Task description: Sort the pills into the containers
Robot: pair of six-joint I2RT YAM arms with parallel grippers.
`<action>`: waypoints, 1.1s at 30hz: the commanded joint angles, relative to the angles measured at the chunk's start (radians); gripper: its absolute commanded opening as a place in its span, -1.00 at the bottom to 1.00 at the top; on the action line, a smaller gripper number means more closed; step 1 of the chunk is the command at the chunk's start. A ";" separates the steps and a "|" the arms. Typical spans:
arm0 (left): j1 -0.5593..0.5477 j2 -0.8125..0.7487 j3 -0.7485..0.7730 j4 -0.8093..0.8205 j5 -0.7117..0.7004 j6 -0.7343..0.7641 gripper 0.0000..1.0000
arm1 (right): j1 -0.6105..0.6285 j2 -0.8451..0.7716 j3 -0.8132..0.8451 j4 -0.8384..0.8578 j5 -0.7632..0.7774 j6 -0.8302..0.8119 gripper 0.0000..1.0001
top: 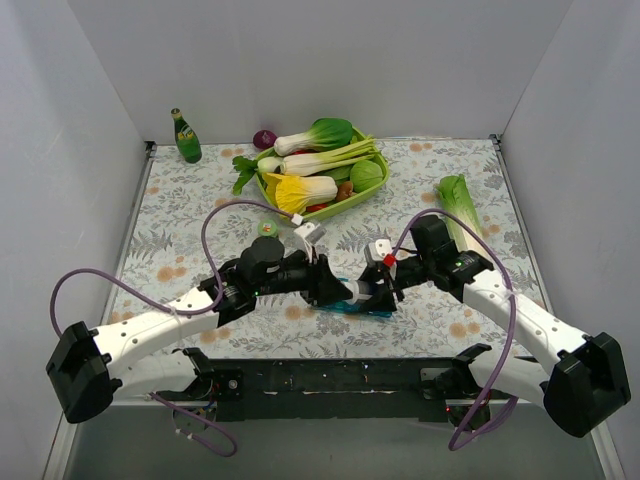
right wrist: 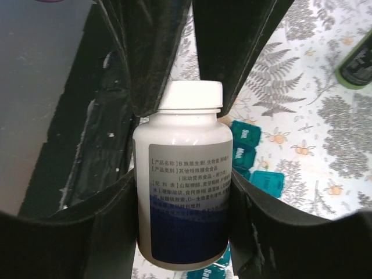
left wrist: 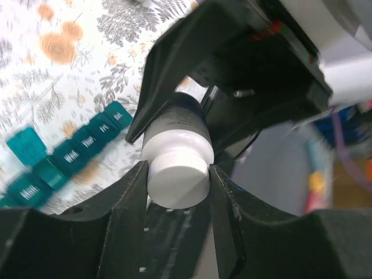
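A white pill bottle [right wrist: 183,192] with a blue-and-white label is held between both grippers above the table. My right gripper [right wrist: 183,215] is shut on the bottle's body. My left gripper [left wrist: 177,186] is shut on its white cap [left wrist: 178,181]. In the top view the grippers meet at the bottle [top: 365,290], the left gripper [top: 345,290] from the left, the right gripper [top: 385,295] from the right. The teal pill organiser [left wrist: 64,154] lies on the table under them, one lid raised; it also shows in the right wrist view [right wrist: 244,148] and the top view [top: 350,308]. No loose pills show.
A lime-green basket [top: 355,195] of toy vegetables stands at the back. A green bottle [top: 186,138] stands back left, a small green cap [top: 267,228] lies behind the left arm, and a leafy vegetable [top: 460,205] lies at right. The flowered cloth [top: 170,230] covers the table.
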 commanded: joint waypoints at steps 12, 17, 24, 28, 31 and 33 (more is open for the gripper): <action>0.074 0.041 0.010 -0.035 -0.026 -1.114 0.83 | -0.021 -0.033 -0.022 0.124 0.163 0.088 -0.81; 0.119 -0.137 -0.110 0.048 -0.008 -0.976 0.96 | -0.029 -0.027 -0.015 0.117 0.146 0.088 -0.80; 0.147 -0.275 -0.131 -0.114 0.182 -0.136 0.96 | -0.029 -0.021 -0.009 0.058 0.042 0.008 -0.78; 0.092 -0.376 -0.171 -0.107 0.236 0.392 0.97 | -0.029 -0.018 -0.004 0.015 -0.019 -0.046 -0.77; 0.075 -0.380 -0.197 -0.036 0.178 0.630 0.96 | -0.029 -0.015 -0.004 -0.004 -0.039 -0.069 -0.76; 0.075 -0.329 -0.150 -0.001 0.171 0.713 0.96 | -0.029 -0.013 -0.004 -0.010 -0.041 -0.075 -0.77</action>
